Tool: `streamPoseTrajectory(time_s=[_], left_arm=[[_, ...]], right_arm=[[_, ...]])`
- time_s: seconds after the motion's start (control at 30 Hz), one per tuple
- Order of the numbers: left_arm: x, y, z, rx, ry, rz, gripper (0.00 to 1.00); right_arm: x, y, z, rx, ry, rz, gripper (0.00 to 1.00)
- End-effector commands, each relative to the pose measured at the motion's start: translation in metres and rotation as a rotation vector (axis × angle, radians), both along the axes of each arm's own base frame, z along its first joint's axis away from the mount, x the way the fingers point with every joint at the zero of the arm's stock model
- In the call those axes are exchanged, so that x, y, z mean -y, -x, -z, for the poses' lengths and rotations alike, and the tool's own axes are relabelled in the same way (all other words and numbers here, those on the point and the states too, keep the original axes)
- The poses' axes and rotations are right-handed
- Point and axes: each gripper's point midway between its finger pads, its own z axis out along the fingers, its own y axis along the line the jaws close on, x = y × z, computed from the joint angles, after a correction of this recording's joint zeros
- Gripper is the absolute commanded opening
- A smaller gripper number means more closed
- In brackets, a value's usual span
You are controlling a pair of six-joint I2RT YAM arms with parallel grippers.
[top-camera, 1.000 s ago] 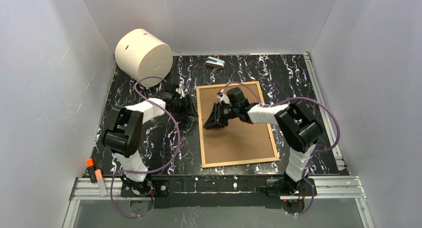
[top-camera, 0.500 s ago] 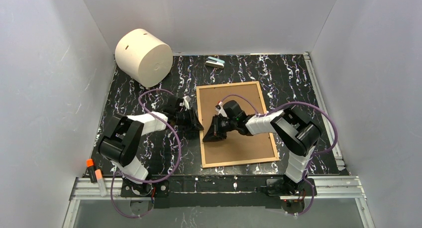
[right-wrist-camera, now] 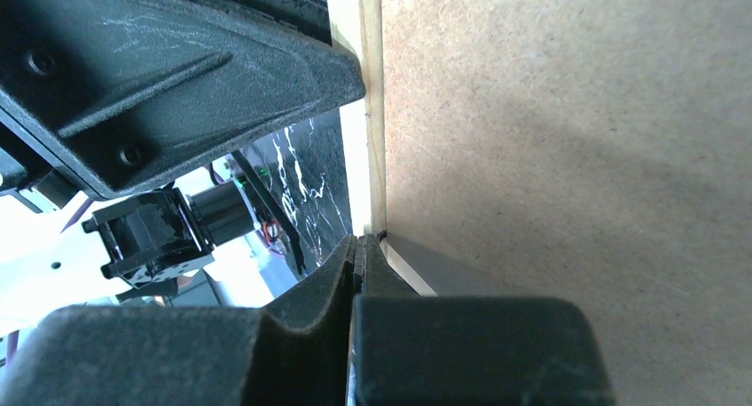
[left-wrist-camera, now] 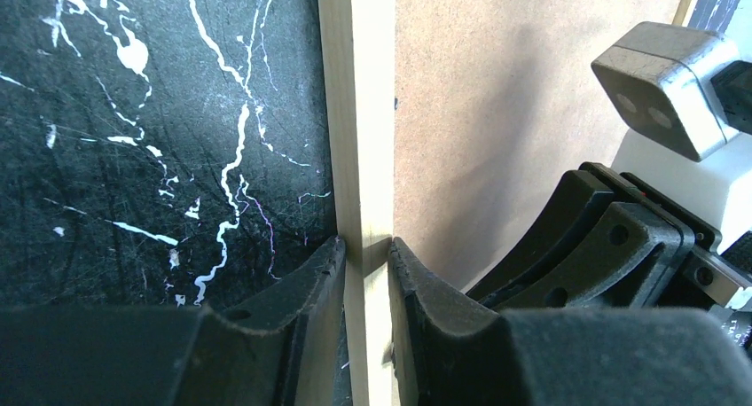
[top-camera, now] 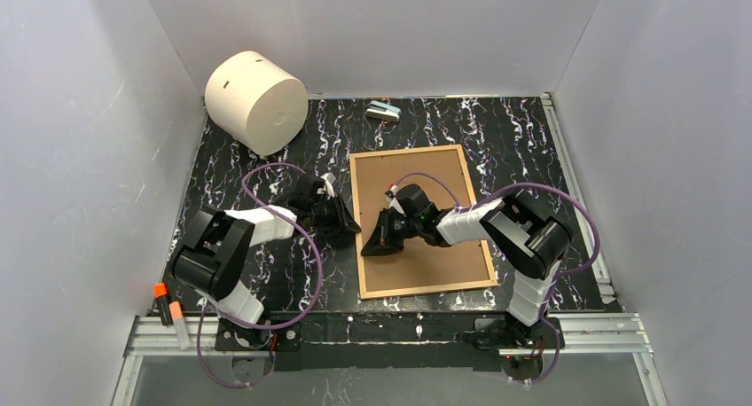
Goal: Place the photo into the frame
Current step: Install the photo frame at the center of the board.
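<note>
The frame (top-camera: 417, 269) lay flat, brown fibreboard back up, in the middle of the black marbled worktop (top-camera: 523, 131), a little right of centre in the top view. Both arms reached inward to its left-hand rail and met there, about halfway down that side.

The left gripper (top-camera: 352, 226) came in from the left of the picture. In its wrist view, the left gripper (left-wrist-camera: 364, 246) straddled the pale wooden rail, one finger on the worktop side and the other on the board side. Both fingers (left-wrist-camera: 319, 277) touched the wood, so the jaws were narrowed onto the frame's edge.

The right gripper (top-camera: 373, 244) lay across the brown back from the right, just beside the left one. In its own view, the right gripper (right-wrist-camera: 356, 246) had its jaws pressed fully together, with the tip at the seam where the board met the rail. Whether anything thin was pinched there could not be made out.

A cream cylinder (top-camera: 257, 100) lay on its side at the upper left of the top view. A small teal and white object (top-camera: 383, 112) sat at the back edge, and two orange-capped markers (top-camera: 168, 304) sat at the lower left.
</note>
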Motion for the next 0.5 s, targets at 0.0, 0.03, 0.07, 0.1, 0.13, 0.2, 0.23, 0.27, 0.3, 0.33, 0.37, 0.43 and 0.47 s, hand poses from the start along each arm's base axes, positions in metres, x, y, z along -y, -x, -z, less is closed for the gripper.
streamPoseTrajectory(time_s=[0.0,0.03,0.07,0.1,0.13,0.2,0.23,0.27,0.3,0.33,0.37,0.43,0.47], left_arm=[[-0.045,0.072,0.069,-0.258,-0.254,0.010,0.24],[-0.045,0.072,0.070,-0.258,-0.255,0.010,0.24],[-0.046,0.073,0.071,-0.260,-0.255,0.011,0.24],[-0.046,0.074,0.071,-0.262,-0.257,0.010,0.24],[-0.046,0.075,0.072,-0.263,-0.258,0.011,0.24],[-0.047,0.076,0.073,-0.267,-0.260,0.013,0.24],[-0.047,0.076,0.073,-0.267,-0.260,0.013,0.24],[-0.047,0.076,0.073,-0.269,-0.261,0.012,0.24],[-0.048,0.077,0.073,-0.269,-0.262,0.013,0.24],[-0.048,0.077,0.074,-0.269,-0.262,0.014,0.24],[-0.048,0.077,0.074,-0.270,-0.263,0.014,0.24],[-0.048,0.076,0.074,-0.268,-0.265,0.014,0.24],[-0.048,0.076,0.074,-0.268,-0.265,0.015,0.24]], right_arm=[[-0.003,-0.009,-0.004,0.050,-0.017,0.029,0.06],[-0.003,-0.009,-0.003,0.049,-0.015,0.030,0.06],[-0.003,-0.009,-0.002,0.048,-0.013,0.030,0.06],[-0.002,-0.009,0.000,0.047,-0.007,0.032,0.06],[-0.002,-0.009,0.002,0.044,-0.001,0.032,0.06],[0.000,-0.008,0.008,0.038,0.017,0.032,0.06],[0.001,-0.008,0.010,0.034,0.024,0.032,0.06],[0.002,-0.007,0.014,0.026,0.033,0.030,0.06],[0.004,-0.005,0.018,0.018,0.044,0.029,0.06],[0.005,-0.003,0.021,0.009,0.050,0.028,0.07],[0.006,-0.001,0.023,0.001,0.055,0.024,0.07],[0.009,0.002,0.027,-0.012,0.062,0.020,0.09],[0.011,0.004,0.029,-0.016,0.066,0.018,0.09]])
